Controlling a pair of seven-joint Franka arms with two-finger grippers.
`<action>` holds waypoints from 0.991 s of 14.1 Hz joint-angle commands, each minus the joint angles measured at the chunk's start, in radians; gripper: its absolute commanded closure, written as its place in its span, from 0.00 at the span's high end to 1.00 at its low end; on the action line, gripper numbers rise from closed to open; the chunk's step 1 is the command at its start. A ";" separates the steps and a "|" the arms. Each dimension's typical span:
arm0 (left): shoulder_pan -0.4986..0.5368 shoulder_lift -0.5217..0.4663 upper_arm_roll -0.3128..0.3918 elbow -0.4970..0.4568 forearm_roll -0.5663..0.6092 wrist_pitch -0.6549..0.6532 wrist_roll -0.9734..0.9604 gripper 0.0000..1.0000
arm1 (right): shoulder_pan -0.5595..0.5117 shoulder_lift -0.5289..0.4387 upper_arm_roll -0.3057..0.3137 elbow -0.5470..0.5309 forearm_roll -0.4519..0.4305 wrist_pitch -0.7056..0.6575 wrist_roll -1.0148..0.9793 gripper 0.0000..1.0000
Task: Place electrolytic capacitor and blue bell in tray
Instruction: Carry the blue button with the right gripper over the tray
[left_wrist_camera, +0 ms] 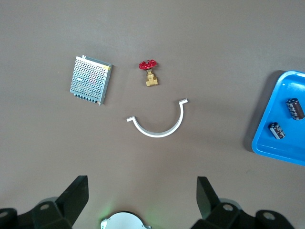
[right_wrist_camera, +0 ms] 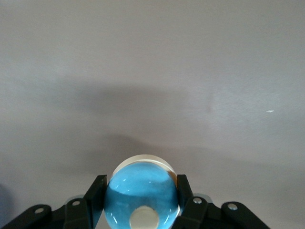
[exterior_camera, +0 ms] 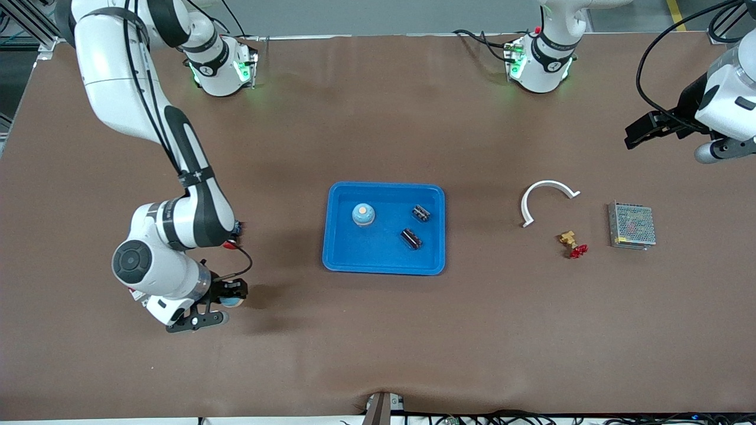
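The bright blue tray (exterior_camera: pixel 354 251) lies mid-table. In it are a blue bell (exterior_camera: pixel 363 214) and two dark electrolytic capacitors (exterior_camera: pixel 420 213) (exterior_camera: pixel 411 238). My right gripper (exterior_camera: pixel 230 297) is low over the table toward the right arm's end and is shut on a second blue bell (exterior_camera: pixel 234 303). In the right wrist view this bell (right_wrist_camera: pixel 141 193) sits between the fingers (right_wrist_camera: pixel 95 191). My left gripper (exterior_camera: pixel 641 133) waits open and empty, high over the left arm's end. The left wrist view shows it (left_wrist_camera: pixel 141 198) with the tray's edge (left_wrist_camera: pixel 286 149) and both capacitors (left_wrist_camera: pixel 295 108) (left_wrist_camera: pixel 277 130).
Toward the left arm's end lie a white curved piece (exterior_camera: pixel 546 198), a brass valve with a red handle (exterior_camera: pixel 572 243) and a grey metal mesh box (exterior_camera: pixel 632 225). They also show in the left wrist view: curved piece (left_wrist_camera: pixel 157 129), valve (left_wrist_camera: pixel 150 74), mesh box (left_wrist_camera: pixel 90 80).
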 commanded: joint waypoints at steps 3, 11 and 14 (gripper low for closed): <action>0.003 -0.007 0.000 -0.004 -0.006 -0.002 0.007 1.00 | 0.112 -0.029 -0.001 -0.010 0.015 -0.016 0.250 0.39; 0.006 -0.007 0.005 -0.009 -0.006 -0.002 0.011 1.00 | 0.252 -0.027 -0.003 -0.010 0.012 -0.009 0.512 0.39; 0.012 -0.009 0.007 -0.009 -0.006 -0.003 0.014 1.00 | 0.298 -0.029 -0.004 -0.016 0.005 -0.006 0.595 0.39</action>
